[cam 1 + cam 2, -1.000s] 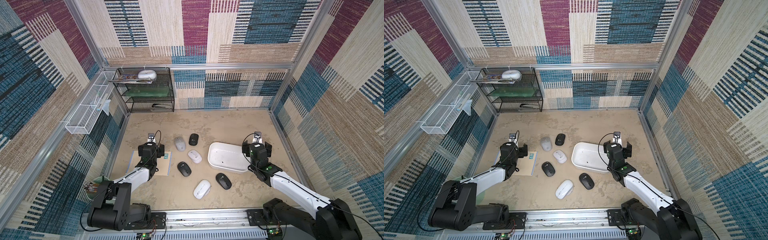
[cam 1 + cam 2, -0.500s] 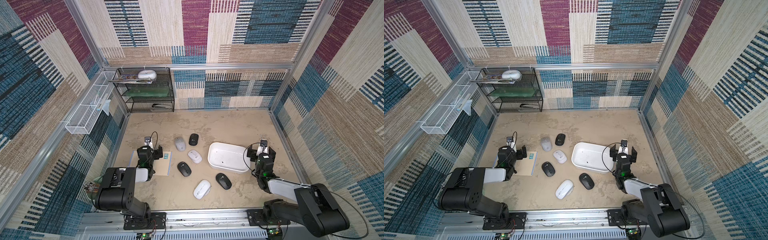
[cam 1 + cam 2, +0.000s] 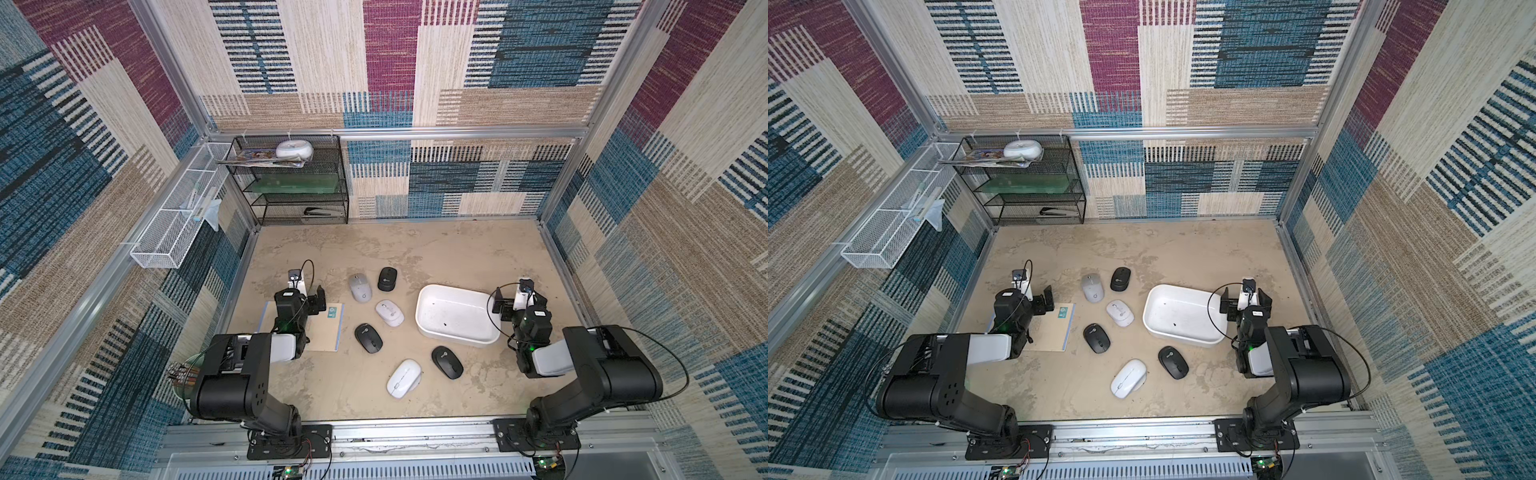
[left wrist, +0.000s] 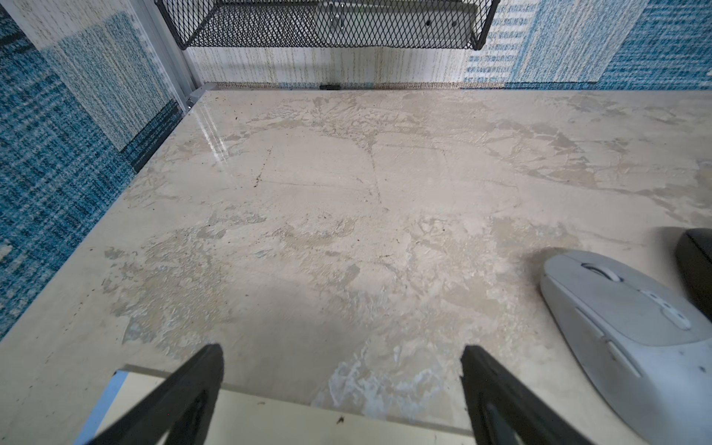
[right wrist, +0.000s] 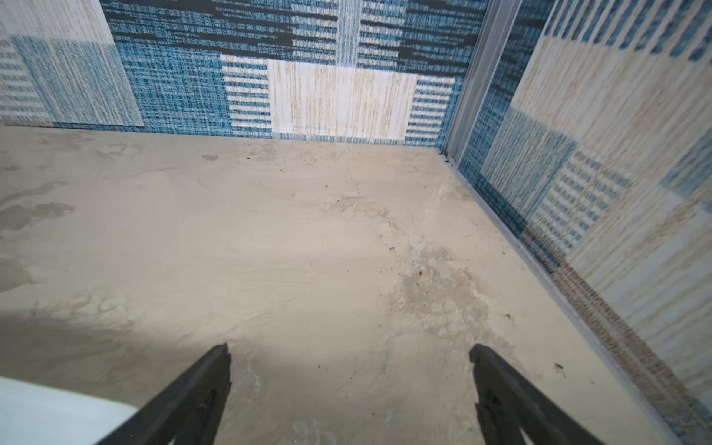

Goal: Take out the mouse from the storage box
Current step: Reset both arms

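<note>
In both top views, steeply down from 6 o'clock over the whole tabletop (image 3: 415, 249); from wrists, low, close, toward 12.

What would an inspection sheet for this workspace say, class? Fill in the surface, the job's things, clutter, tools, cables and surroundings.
Surface: beige table, blotchy with worn patches.
Job's things: storage box empty; six mice lie on the table beside it.
Clutter: notebook under the left arm.
Tools: left tool open, empty; right tool open, empty.
Cables: a black cable loops at each wrist.
Surroundings: black mesh rack, white wire basket, patterned walls.
</note>
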{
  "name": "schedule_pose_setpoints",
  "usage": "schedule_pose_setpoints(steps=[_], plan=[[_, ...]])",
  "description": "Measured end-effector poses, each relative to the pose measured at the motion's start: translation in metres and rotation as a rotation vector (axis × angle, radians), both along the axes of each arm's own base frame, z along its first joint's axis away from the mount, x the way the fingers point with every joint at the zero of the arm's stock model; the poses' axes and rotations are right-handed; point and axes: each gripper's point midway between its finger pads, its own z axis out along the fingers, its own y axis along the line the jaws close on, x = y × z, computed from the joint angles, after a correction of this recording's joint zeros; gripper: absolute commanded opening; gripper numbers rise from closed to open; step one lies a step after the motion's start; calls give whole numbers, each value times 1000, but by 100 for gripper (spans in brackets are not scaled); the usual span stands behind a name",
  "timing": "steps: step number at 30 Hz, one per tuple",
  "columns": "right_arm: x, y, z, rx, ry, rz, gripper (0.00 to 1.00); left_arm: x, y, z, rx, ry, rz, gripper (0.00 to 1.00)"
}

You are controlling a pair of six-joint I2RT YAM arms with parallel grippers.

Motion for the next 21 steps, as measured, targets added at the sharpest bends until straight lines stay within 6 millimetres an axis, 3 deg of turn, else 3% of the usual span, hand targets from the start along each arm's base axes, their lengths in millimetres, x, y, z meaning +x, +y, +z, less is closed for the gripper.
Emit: schedule_pose_setpoints(steps=[3,21], plan=[[8,-1,18,18,-61,3,99,0,0,0,-1,0,-1,100],[8,0,14,36,-46,11,99,1,0,0,-12,2,-11,100]])
